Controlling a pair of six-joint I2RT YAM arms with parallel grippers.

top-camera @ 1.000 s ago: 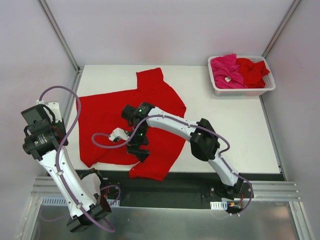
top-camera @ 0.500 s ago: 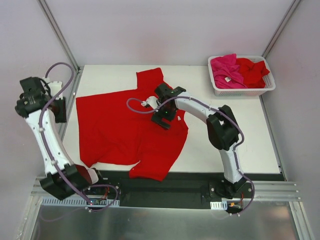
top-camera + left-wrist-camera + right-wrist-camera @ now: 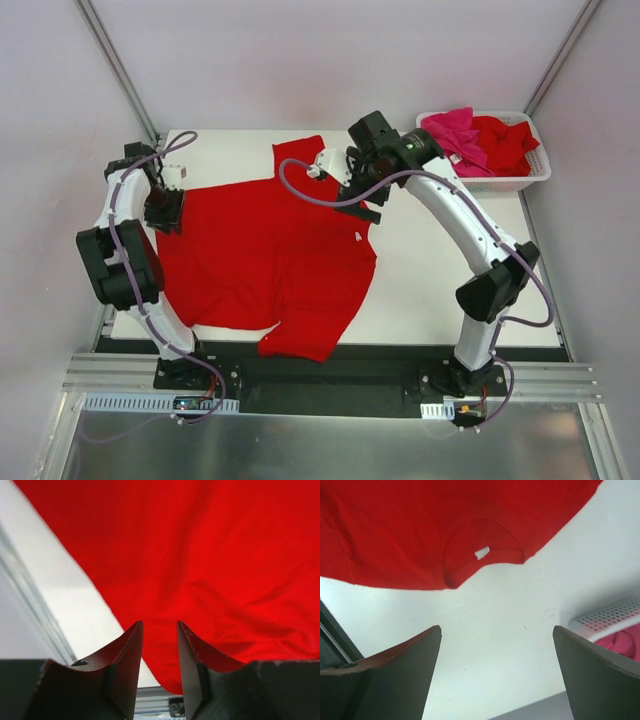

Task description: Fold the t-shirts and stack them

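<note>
A bright red t-shirt (image 3: 260, 250) lies spread flat on the white table, its neck and white label (image 3: 358, 237) at the right edge. My left gripper (image 3: 165, 212) hovers over the shirt's back left corner, jaws only narrowly apart and nothing between them; its wrist view shows red cloth (image 3: 210, 555) under the gripper (image 3: 160, 622). My right gripper (image 3: 368, 200) is wide open and empty above the shirt's back right edge; its wrist view shows the gripper (image 3: 496, 627) over bare table, with the collar and label (image 3: 481, 553) beyond. A magenta-pink shirt (image 3: 452, 135) and a red shirt (image 3: 505, 140) lie crumpled in the basket.
A white slotted plastic basket (image 3: 485, 182) stands at the table's back right corner; its corner shows in the right wrist view (image 3: 615, 615). A metal rail (image 3: 150, 175) runs along the table's left edge. Bare table (image 3: 450, 270) lies right of the shirt.
My right gripper has lifted off the shirt's middle and swung to its back right edge. My left arm has swung in to the shirt's back left corner. The shirt lies much as before.
</note>
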